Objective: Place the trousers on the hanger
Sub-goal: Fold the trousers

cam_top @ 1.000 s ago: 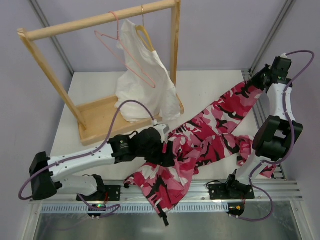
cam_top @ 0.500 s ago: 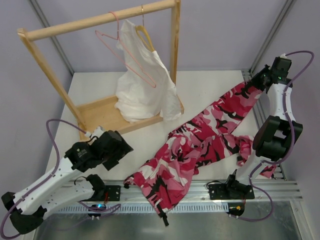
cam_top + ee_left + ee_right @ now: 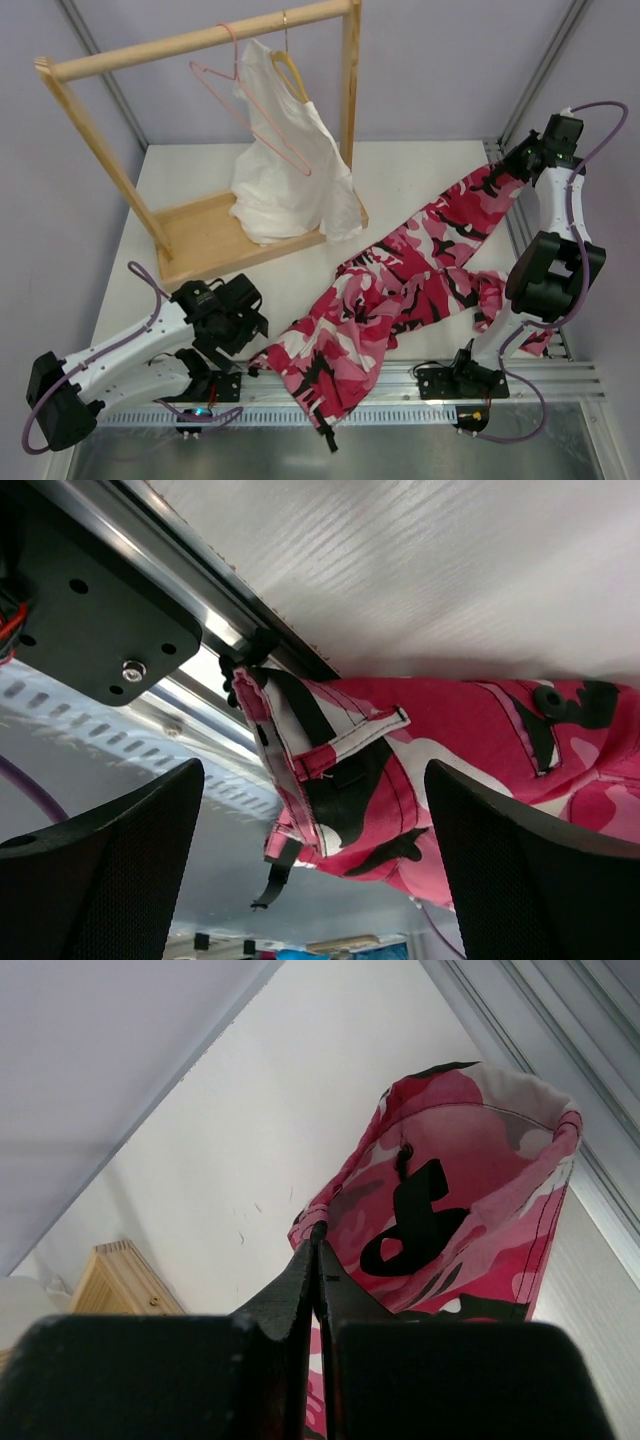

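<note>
My left gripper (image 3: 240, 322) sits low in the lower left of the top view, released, with its jaws spread wide. Between them its wrist camera shows the waist end of the trousers (image 3: 400, 290) draped over the rail (image 3: 215, 630) at the table's (image 3: 420, 180) near edge. From there the trousers run diagonally across the table toward the upper right of the frame. My right gripper (image 3: 510, 165) is there, clenched on the edge of one leg cuff and holding it up off the surface. The hanger (image 3: 250, 110) is well apart from the trousers, hooked on the rack's (image 3: 200, 40) top bar in the upper left, just beside the white garment (image 3: 285, 180).
</note>
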